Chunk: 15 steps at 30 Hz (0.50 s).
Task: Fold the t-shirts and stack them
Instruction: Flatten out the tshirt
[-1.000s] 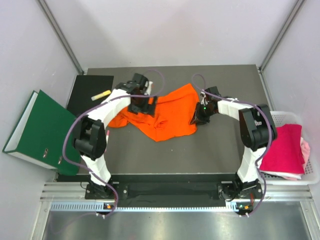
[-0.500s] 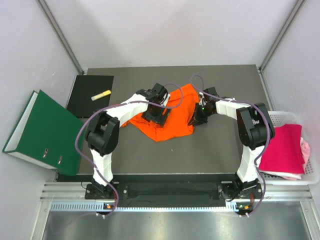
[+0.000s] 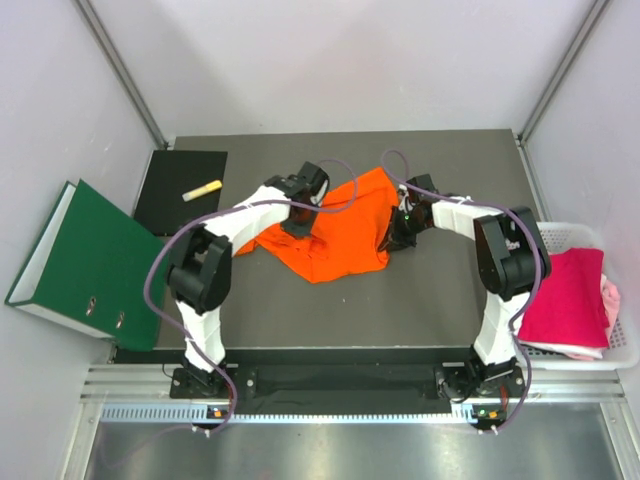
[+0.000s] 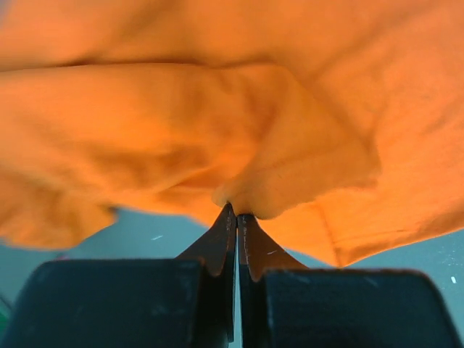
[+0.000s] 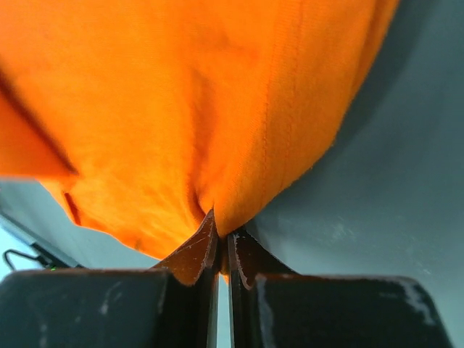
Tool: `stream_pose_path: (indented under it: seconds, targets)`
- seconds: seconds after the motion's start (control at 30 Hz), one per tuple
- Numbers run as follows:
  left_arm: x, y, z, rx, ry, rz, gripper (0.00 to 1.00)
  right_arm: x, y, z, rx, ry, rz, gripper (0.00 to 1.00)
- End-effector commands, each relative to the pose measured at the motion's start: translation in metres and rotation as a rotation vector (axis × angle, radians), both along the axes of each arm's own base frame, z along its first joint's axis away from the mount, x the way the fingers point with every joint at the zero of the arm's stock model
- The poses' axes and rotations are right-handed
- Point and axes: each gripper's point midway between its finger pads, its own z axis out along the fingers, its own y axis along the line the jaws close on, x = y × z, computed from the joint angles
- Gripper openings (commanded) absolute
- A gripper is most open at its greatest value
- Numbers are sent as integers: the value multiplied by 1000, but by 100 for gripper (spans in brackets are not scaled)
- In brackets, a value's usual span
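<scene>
Both hands were pinching the orange t-shirt (image 3: 345, 235), which lay crumpled mid-bench (image 3: 450, 290). The left hand (image 4: 236, 214) had its fingers pressed together on a bunched fold towards the shirt's left side, and the right hand (image 5: 221, 233) was clamped on the right edge. My guess is they gripped two sides so it could be pulled flat for folding. The white basket (image 3: 565, 227) at the bench's right side held the magenta shirt (image 3: 570, 295), with the pale pink one (image 3: 610, 298) peeking out underneath.

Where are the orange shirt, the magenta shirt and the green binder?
orange shirt (image 3: 345, 235), top view, middle of cloth.
magenta shirt (image 3: 570, 295), top view, folded top face.
green binder (image 3: 75, 260), top view, front cover.
</scene>
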Motion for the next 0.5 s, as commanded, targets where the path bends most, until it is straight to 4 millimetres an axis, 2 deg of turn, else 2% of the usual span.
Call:
stream_pose_path:
  seconds: [0.0, 0.07, 0.1, 0.17, 0.27, 0.33, 0.47]
  targets:
    - [29, 47, 67, -5, -214, 164, 0, -6, -32, 7, -107, -18, -14, 1]
    - [31, 57, 78, -25, -234, 182, 0, -3, -40, 9, -128, -31, -16, 1]
    - [33, 65, 80, -31, -234, 196, 0, -1, -46, 11, -133, -35, -22, 1]
    - [32, 67, 79, -26, -223, 178, 0, -2, -53, 9, -157, -28, -20, 1]
    - [19, 56, 63, -62, -138, 124, 0, -3, -62, 5, -178, -13, -31, 0]
    - [5, 46, 47, -111, -68, 92, 0, -3, -63, 2, -180, -7, -32, 0]
    - [-15, 41, 22, -130, 13, 93, 0, -4, -61, -4, -169, 7, -33, 1]
